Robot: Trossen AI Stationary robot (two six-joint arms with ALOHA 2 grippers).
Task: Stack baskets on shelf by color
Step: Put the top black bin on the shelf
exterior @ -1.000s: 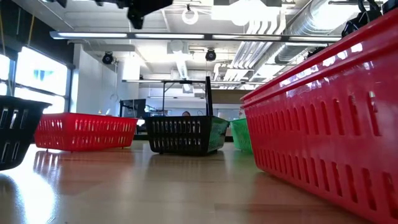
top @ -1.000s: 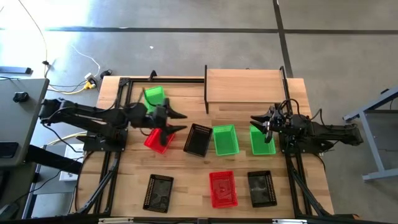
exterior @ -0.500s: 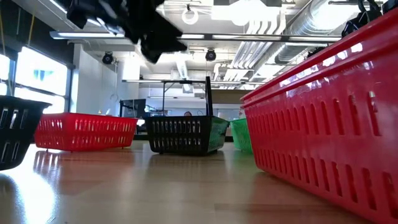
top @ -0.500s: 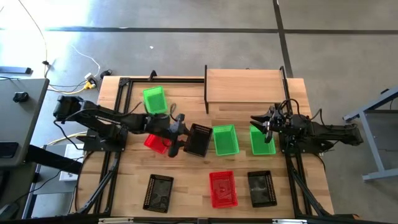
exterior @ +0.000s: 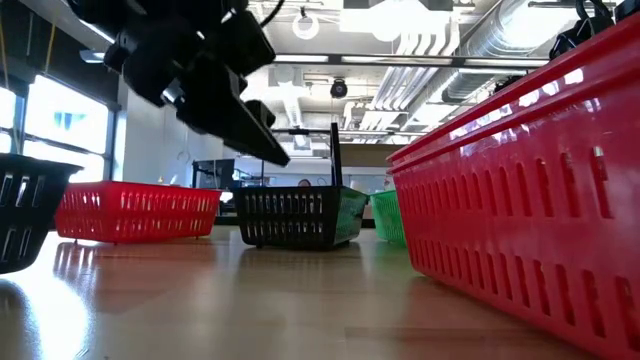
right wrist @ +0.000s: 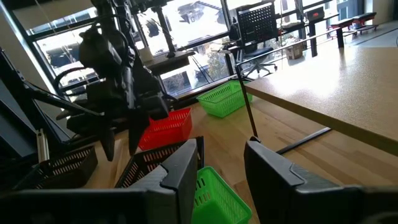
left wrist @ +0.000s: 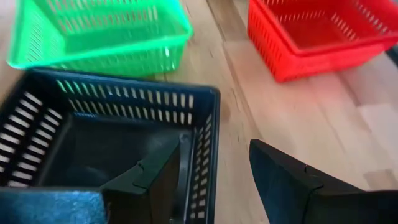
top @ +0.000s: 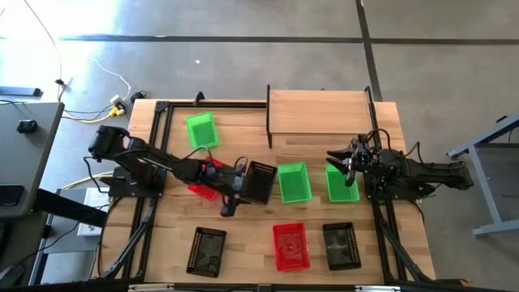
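Reaching across the table, the left gripper point(top: 235, 195) comes down above the near wall of a black basket point(top: 259, 182) mid-table, fingers spread, one over the inside and one over the outside. The right gripper point(top: 344, 159) waits, fingers apart, over a green basket point(top: 341, 183) at the right. The shelf point(top: 318, 112) at the far side holds nothing, so no stacking is done; the eight baskets I can count all sit loose on the table.
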